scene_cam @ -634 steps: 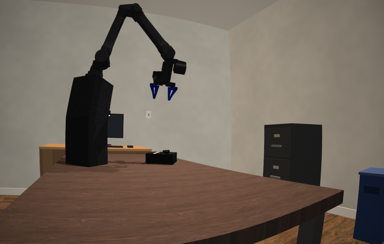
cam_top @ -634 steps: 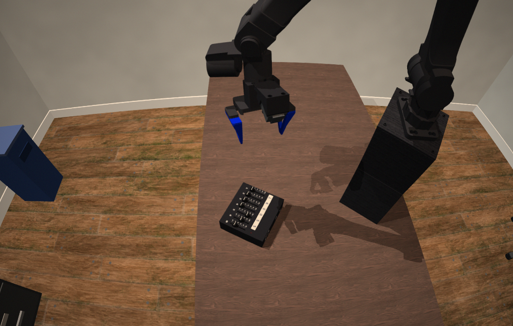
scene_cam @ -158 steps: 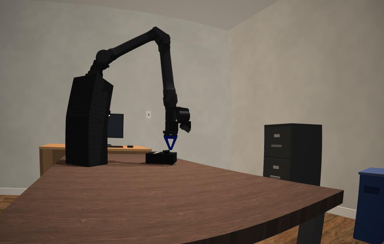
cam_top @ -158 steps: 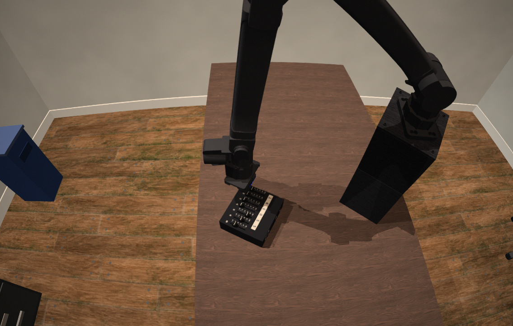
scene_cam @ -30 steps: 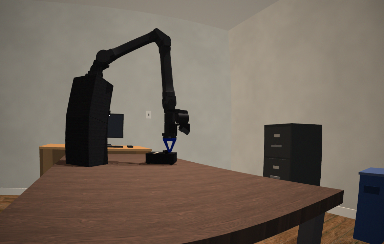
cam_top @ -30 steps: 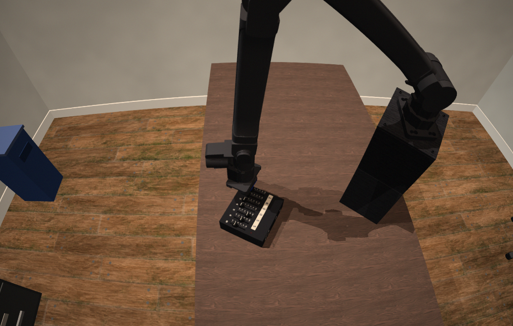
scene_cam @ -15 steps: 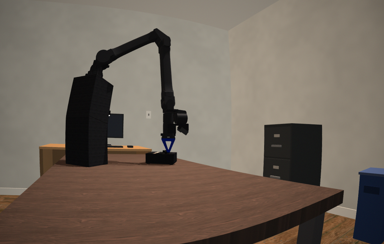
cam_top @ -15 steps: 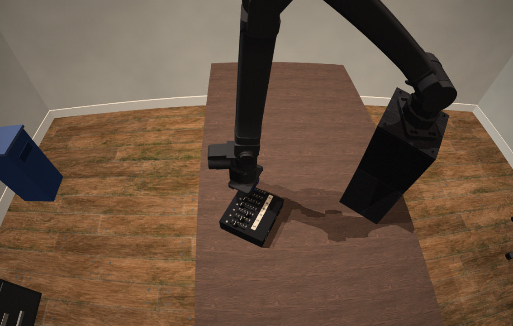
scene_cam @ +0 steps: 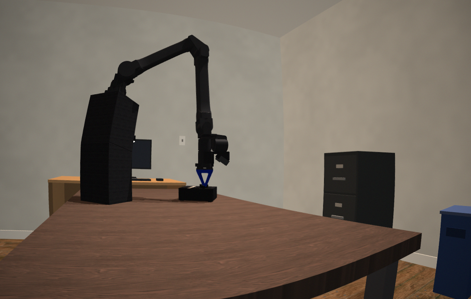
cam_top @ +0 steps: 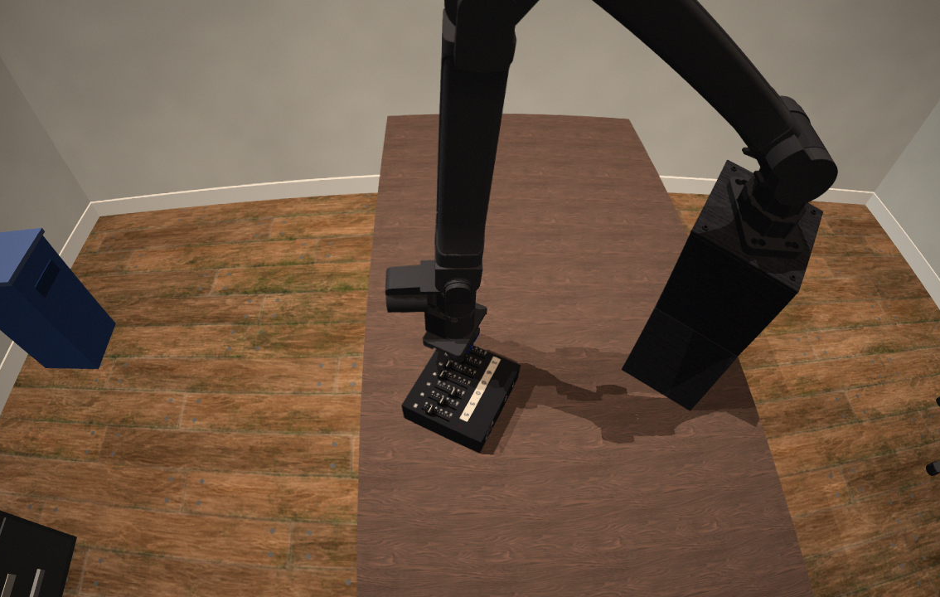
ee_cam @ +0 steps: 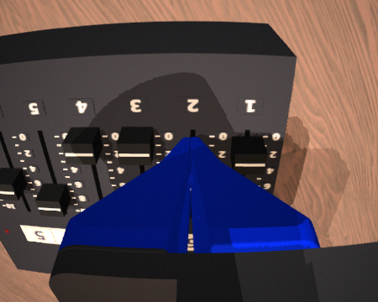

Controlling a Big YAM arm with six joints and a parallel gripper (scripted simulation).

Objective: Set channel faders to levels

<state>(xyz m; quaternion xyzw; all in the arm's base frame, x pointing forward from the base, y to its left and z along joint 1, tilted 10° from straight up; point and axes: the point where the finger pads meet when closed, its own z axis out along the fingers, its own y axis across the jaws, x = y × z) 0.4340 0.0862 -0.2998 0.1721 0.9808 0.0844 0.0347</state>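
The black lighting desk (cam_top: 489,424) (scene_cam: 196,195) (ee_cam: 155,44) stands flat on the brown table (cam_top: 569,490) (scene_cam: 192,241), near its left edge. My gripper (scene_cam: 203,185) (ee_cam: 191,150) has blue fingers, shut together with nothing between them. The tips point down onto the slot of channel 2, and the fingers hide that cap. In the wrist view the caps of channel 1 (ee_cam: 249,153), channel 3 (ee_cam: 135,143) and channel 4 (ee_cam: 81,143) sit near the numbered end. The caps of channel 5 (ee_cam: 51,197) and channel 6 (ee_cam: 9,181) sit further along. A pale tape strip (cam_top: 480,388) (ee_cam: 38,234) runs along one side.
The arm's tall black pedestal (cam_top: 718,312) (scene_cam: 107,148) stands on the table to the right of the desk. A blue bin (cam_top: 28,297) (scene_cam: 458,249) and a black filing cabinet (scene_cam: 358,185) stand on the floor, off the table.
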